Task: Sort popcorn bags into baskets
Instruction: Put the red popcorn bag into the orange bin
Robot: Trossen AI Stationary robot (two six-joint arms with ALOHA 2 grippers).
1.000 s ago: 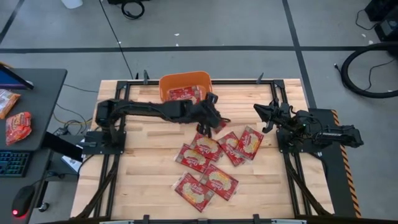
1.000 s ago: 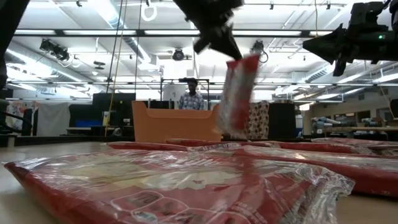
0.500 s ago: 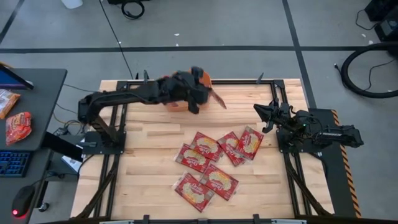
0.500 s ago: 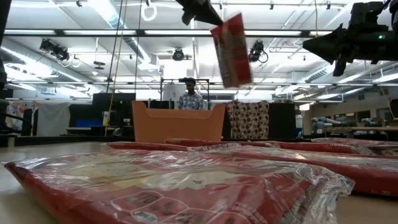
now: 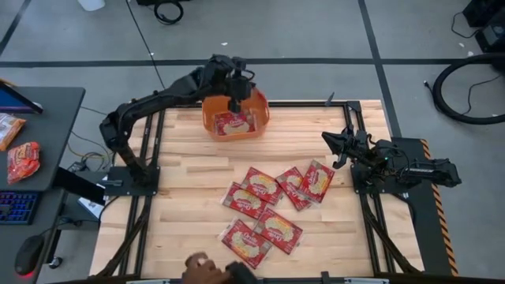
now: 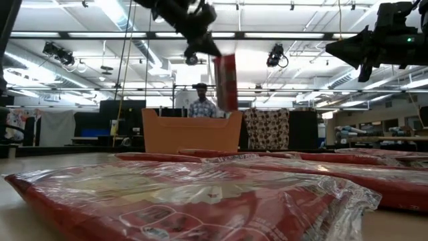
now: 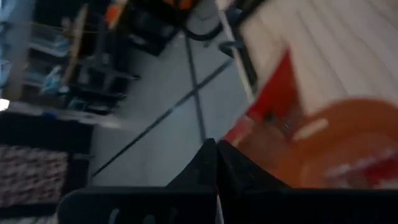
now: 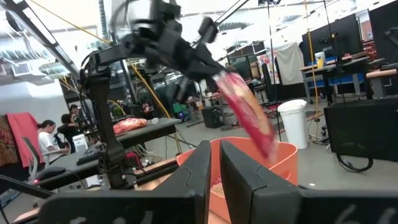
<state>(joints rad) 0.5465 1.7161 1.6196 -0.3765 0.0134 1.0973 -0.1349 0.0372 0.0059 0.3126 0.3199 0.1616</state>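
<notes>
Popcorn bag in hand: one red packet hangs edge-down from the left hand, directly over the orange basket; held by its top so it can fall in freely, as far as can be judged.
Basket: sits at the far edge of the counter, left of centre; the high view shows at least one packet lying inside it.
Loose bags: six packets lie flat in a cluster on the counter's middle, several overlapping or touching, well apart from the basket; they look like the ones yet to be sorted.
Left hand: closed on the hanging packet's upper edge, fingers pinched together in the left wrist view.
Left arm pose: stretched from its base at the counter's left side up and across to the far edge, raised high, wrist turned downward above the basket.
Right hand: right hand hovers above the counter's right side, near the cluster, carrying nothing; its fingers appear slightly apart in the right wrist view.
Right arm pose: folded near its base, pointing toward the counter's centre, waiting.
Person: a hand shows at the counter's near edge; another person stands beyond the basket.
</notes>
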